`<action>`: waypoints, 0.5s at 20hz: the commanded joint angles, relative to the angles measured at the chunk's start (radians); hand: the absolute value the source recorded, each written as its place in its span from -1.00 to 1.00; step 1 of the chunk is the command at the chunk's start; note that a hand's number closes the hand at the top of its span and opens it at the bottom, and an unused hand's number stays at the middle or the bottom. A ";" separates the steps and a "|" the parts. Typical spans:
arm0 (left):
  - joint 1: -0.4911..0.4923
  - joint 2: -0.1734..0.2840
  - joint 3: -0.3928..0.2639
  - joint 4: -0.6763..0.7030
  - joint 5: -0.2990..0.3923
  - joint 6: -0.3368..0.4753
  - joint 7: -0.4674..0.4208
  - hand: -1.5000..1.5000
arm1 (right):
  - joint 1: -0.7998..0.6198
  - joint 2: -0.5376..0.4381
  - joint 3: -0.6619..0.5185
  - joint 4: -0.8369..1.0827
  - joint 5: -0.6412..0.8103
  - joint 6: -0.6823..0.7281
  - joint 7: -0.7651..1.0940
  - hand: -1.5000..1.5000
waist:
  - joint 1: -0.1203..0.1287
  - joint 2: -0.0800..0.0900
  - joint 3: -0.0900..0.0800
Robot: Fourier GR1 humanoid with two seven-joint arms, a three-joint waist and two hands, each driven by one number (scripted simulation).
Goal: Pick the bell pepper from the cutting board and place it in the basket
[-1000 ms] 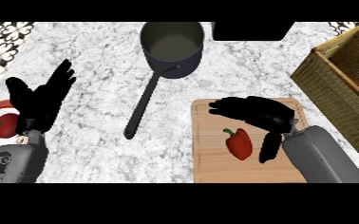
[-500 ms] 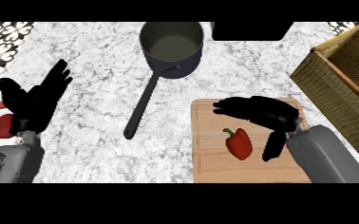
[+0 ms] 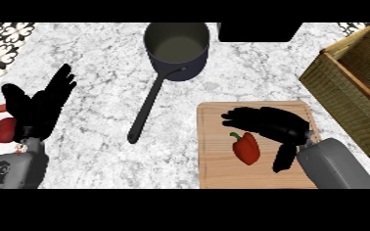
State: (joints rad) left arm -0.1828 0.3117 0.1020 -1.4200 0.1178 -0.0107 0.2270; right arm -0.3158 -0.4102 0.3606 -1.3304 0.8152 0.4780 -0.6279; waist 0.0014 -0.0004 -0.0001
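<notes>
Here, from the view's left edge across to its right:

Left hand (image 3: 39, 105): rests at the left edge of the marble counter (image 3: 94, 73), fingers straight and spread, pointing up and away; it holds nothing.

Red item (image 3: 6, 128): partly hidden behind the left hand at the very edge; what it is cannot be told.

Pot (image 3: 177, 49): a dark round pot stands near the counter's far side, centre-left, its long black handle (image 3: 148, 110) running down and to the left toward the near edge.

Cutting board (image 3: 217, 171): a pale wooden board lies at the near right of the counter, to the right of the handle's tip.

Bell pepper (image 3: 246, 148): red with a green stem, it lies on the cutting board, about in the board's middle.

Right hand (image 3: 271, 122): hovers over the board just above and to the right of the bell pepper, fingers stretched leftward past the pepper's stem end and the thumb hanging down on the pepper's right; the hand is spread, not closed on the pepper.

Basket (image 3: 339, 85): a woven basket sits at the right edge, up and to the right of the board, well apart from the pepper.
</notes>
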 commanded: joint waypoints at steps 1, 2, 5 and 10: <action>-0.043 0.011 0.044 0.114 0.003 -0.049 -0.057 0.00 | -0.019 -0.012 -0.028 0.042 0.037 0.019 -0.080 -1.00 | -0.001 0.001 0.000; -0.039 0.016 0.033 -0.002 -0.001 -0.018 0.036 0.00 | 0.036 0.004 0.019 0.027 0.081 -0.036 -0.065 -1.00 | 0.000 0.000 0.000; -0.038 -0.011 0.037 0.063 -0.024 -0.035 -0.030 0.00 | -0.003 0.071 -0.006 0.071 0.115 -0.036 -0.042 -1.00 | 0.000 0.001 0.000; -0.024 -0.013 0.037 -0.003 -0.002 -0.039 0.035 0.00 | 0.017 0.073 0.091 0.089 0.230 -0.143 -0.079 1.00 | 0.002 0.000 0.000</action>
State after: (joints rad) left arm -0.1963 0.2944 0.1240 -1.4078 0.1003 -0.0356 0.2319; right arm -0.3076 -0.3598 0.4088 -1.2641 0.9750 0.3882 -0.6799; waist 0.0025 -0.0013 -0.0015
